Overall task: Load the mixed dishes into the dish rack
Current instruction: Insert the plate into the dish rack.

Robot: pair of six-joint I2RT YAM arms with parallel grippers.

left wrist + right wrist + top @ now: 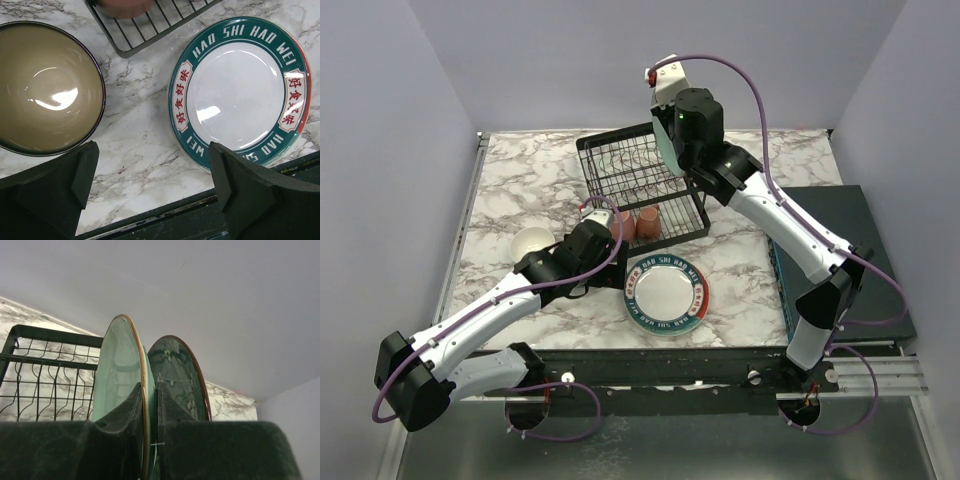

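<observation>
- I judged the step in hand to be slotting a plate. My right end effector (150, 397) was clamped on the rim of the pale green plate (120, 365), holding it on edge above the upper basket of the dish rack (615, 133).
- The next move, I reckoned, called for lowering that plate edge-first between two wires and letting go only once a slot carried it. A glazed rim in so narrow a pinch could slip or twist.
- Just beside it showed a flowered disc (180, 365) with a brown rim. I could not tell whether it was a second plate.
- My left end effector (152, 165) hung open and empty over the marbled table (140, 115), between the dark bowl (47, 87) and the teal-rimmed plate (240, 90). Both lay flat on the table near the rack's front corner.
- The bowl was round, dark outside and glossy tan inside. The plate was shallow and white in the middle, with lettering round a teal band. Both looked like slick glazed ware.
- Two pink mugs (647, 224) sat in the rack's lower tray, and the tan bowl (532, 240) sat on the table to the left.
- The rack was thin black wire in an open grid.
</observation>
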